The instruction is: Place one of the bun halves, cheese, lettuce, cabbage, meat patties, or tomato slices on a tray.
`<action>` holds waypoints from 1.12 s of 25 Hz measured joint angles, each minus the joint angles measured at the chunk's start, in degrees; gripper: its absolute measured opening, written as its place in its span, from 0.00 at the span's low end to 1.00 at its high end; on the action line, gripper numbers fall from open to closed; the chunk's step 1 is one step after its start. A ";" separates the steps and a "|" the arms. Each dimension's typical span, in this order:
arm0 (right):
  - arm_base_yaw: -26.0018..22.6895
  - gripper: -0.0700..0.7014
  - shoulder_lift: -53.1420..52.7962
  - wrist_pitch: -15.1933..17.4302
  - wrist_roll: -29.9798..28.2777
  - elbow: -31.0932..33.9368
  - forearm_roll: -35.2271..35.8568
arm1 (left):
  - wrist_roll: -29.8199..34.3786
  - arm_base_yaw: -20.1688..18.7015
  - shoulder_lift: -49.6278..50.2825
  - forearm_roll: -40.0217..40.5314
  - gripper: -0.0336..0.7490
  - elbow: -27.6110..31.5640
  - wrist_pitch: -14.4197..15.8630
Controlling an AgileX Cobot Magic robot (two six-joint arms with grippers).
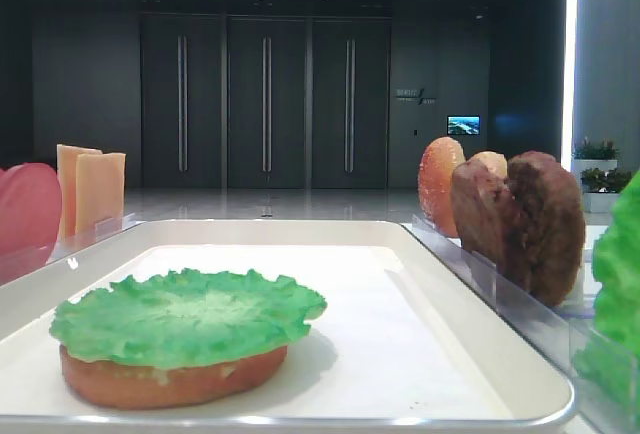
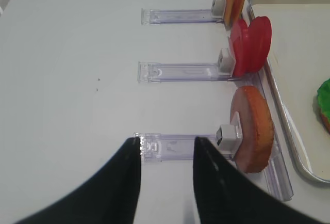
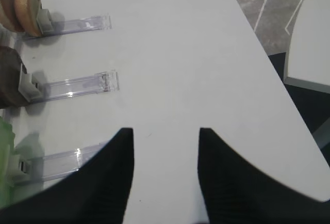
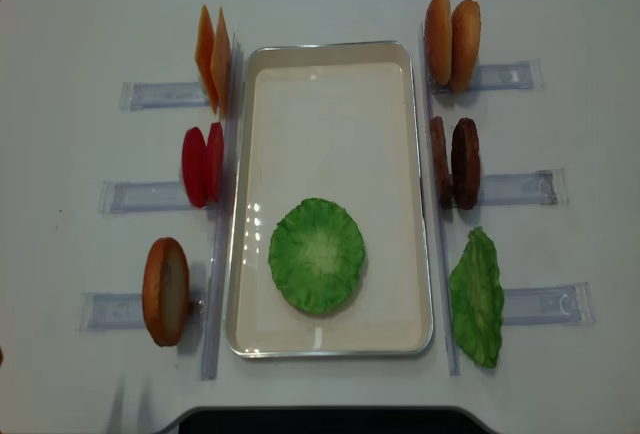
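Note:
A ruffled green lettuce (image 4: 317,254) leaf lies on a bun half (image 1: 170,379) in the near part of the cream tray (image 4: 330,49). Left of the tray, cheese (image 4: 212,59), tomato slices (image 4: 203,164) and another bun half (image 2: 255,131) stand on edge in clear holders. On the right stand two bun halves (image 4: 452,39), meat patties (image 4: 455,162) and a clump of green leaves (image 4: 478,299); I cannot tell cabbage apart from it. My left gripper (image 2: 166,140) hovers open and empty over the table, just short of the left bun's holder. My right gripper (image 3: 165,131) is open and empty over bare table.
Clear plastic rails (image 3: 77,84) stretch outward from each food stack on both sides. The table's right edge (image 3: 258,43) runs close to the right gripper, with floor and another white table (image 3: 309,43) beyond it.

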 joint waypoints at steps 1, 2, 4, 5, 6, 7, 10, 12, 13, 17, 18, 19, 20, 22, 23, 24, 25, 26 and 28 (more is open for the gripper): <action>0.00 0.46 -1.53 0.06 0.06 0.86 0.00 | 0.00 0.00 0.00 0.00 0.38 0.00 0.00; 0.00 0.46 -2.64 0.06 0.06 1.53 0.00 | 0.00 0.00 0.00 0.00 0.38 0.00 0.00; 0.00 0.46 -4.95 -0.08 -0.18 2.54 0.00 | 0.00 0.00 0.00 0.00 0.38 0.00 0.00; 0.00 0.46 -5.31 -0.48 -0.53 3.15 -0.05 | 0.00 0.00 0.00 0.00 0.38 0.00 0.00; 0.00 0.46 -5.35 -0.79 -1.12 3.81 -0.05 | 0.00 0.00 0.00 0.00 0.38 0.00 0.00; 0.00 0.46 -5.40 -0.97 -1.61 4.80 -0.05 | 0.00 0.00 0.00 0.00 0.38 0.00 0.00; 0.00 0.46 -5.46 -1.87 -2.22 6.03 0.00 | 0.00 0.00 0.00 0.00 0.38 0.00 0.00; 0.00 0.45 -5.46 -3.18 -2.42 6.81 0.00 | 0.00 0.00 0.00 0.00 0.38 0.00 0.00; 0.11 0.45 -5.46 -3.78 -2.42 7.15 0.00 | 0.00 0.00 0.00 0.00 0.38 0.00 0.00; 2.63 0.45 -5.51 -4.53 -2.42 7.64 0.00 | 0.00 0.00 0.00 0.00 0.38 0.00 0.00; 3.61 0.45 -5.51 -4.68 -2.42 7.64 0.00 | 0.00 0.00 0.00 0.00 0.38 0.00 0.00; 4.51 0.45 -5.51 -4.76 -2.42 7.64 0.00 | 0.00 0.00 0.00 0.00 0.38 0.00 0.00; 5.27 0.45 -5.51 -4.81 -2.42 7.64 0.00 | 0.00 0.00 0.00 0.00 0.38 0.00 0.00; 6.06 0.45 -5.51 -4.81 -2.42 7.64 0.00 | 0.00 0.00 0.00 0.00 0.38 0.00 0.00; 6.20 0.45 -5.51 -4.81 -2.42 7.64 0.00 | 0.00 0.00 0.00 0.00 0.38 0.00 0.00; 6.24 0.45 -5.51 -4.84 -2.42 7.64 0.00 | 0.00 0.00 0.00 0.00 0.38 0.00 0.00; 6.26 0.45 -5.51 -4.91 -2.42 7.64 0.00 | 0.00 0.00 0.00 0.00 0.38 0.00 0.00; 6.26 0.45 -5.51 -4.91 -2.42 7.64 0.00 | 0.00 0.00 0.00 0.00 0.38 0.00 0.00; 6.26 0.45 -5.51 -4.96 -2.42 7.64 0.00 | 0.00 0.00 0.00 0.00 0.38 0.00 0.00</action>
